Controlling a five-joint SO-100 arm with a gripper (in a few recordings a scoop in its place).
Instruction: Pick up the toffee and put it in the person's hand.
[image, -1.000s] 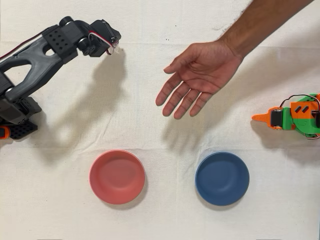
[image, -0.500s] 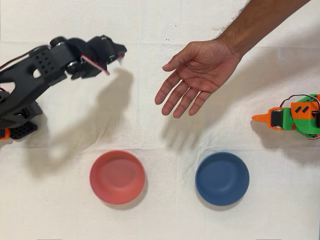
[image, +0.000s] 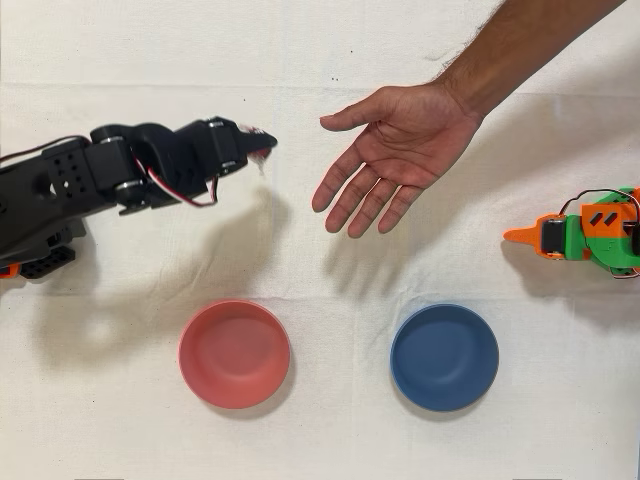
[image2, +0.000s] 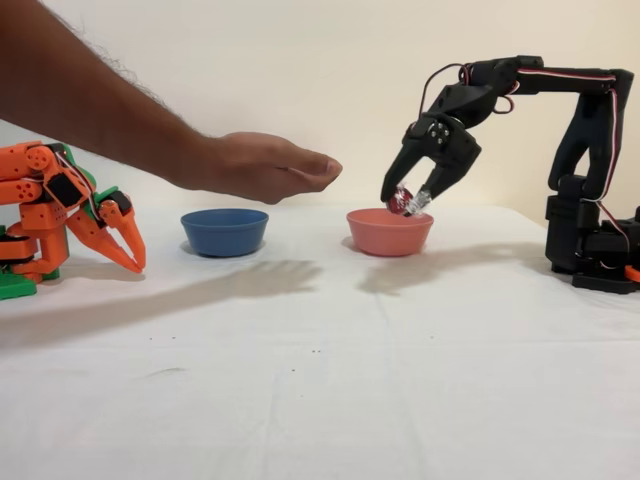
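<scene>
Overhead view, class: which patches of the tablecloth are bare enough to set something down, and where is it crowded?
Free: the strip between the pink bowl and blue bowl, the cloth below both bowls, and the top left corner of the tablecloth. Crowded: the gap between the black gripper, shut on the toffee, and the person's hand.

We see the black arm's two-finger tool (image2: 407, 200) clamped on a small shiny magenta-red toffee (image2: 401, 201), raised over bare cloth away from the shallow round pink bowl (image2: 389, 232). Left of that bowl hovers a person's bare hand (image2: 262, 166), well apart.
</scene>
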